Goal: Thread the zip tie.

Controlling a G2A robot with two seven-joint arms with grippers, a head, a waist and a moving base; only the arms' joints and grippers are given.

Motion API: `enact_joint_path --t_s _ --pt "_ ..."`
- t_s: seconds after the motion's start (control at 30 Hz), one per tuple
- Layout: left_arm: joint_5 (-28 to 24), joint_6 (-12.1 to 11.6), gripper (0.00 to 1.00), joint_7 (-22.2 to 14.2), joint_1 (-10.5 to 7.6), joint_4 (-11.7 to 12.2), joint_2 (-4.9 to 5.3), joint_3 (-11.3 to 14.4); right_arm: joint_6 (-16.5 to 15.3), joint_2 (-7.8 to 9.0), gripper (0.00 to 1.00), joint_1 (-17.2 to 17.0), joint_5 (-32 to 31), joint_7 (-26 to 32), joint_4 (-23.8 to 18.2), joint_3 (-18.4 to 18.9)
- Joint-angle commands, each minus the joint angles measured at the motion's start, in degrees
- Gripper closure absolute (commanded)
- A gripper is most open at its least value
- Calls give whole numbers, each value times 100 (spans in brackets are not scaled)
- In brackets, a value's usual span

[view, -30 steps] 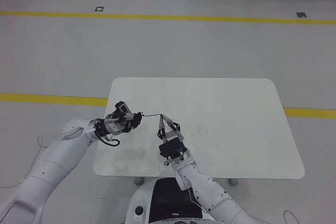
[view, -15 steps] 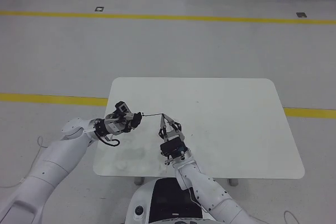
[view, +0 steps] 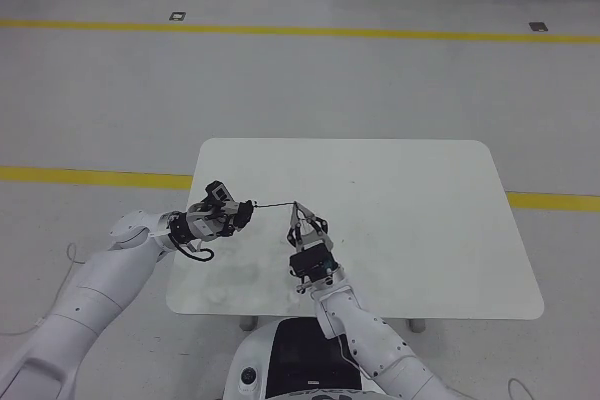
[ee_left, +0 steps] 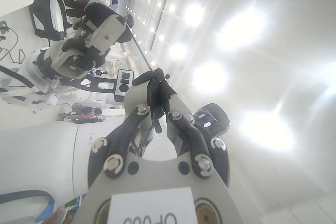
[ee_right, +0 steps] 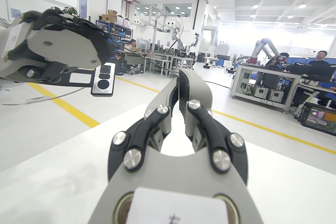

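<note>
A thin black zip tie (view: 273, 206) runs straight (nearly taut) between the jaws: the left gripper (view: 246, 213) clamps one end, the right gripper (view: 296, 208) pinches the other.

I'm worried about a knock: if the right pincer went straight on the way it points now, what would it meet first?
Nothing, it seems: the right pincer, shut on the zip tie, points out over the table; the left pincer sits off to its side. Height is unclear.
</note>
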Motion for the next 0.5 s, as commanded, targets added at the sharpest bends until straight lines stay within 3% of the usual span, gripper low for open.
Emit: enact_joint_path --t_s 0.0,0.33,0.37,0.4,0.43,0.47 --pt "0 0 100 0 0 0 0 0 0 -1 100 -8 0 -3 -6 11" --pt "0 0 100 0 0 0 0 0 0 38 100 72 0 68 94 -125" --pt "0 0 100 0 0 0 0 0 0 49 73 80 0 84 100 -130" --pt "0 0 100 0 0 0 0 0 0 70 57 97 0 139 120 -138" --pt "0 0 100 0 0 0 0 0 0 92 16 119 0 234 161 -169" --pt "0 0 100 0 0 0 0 0 0 120 0 164 0 327 209 -219"
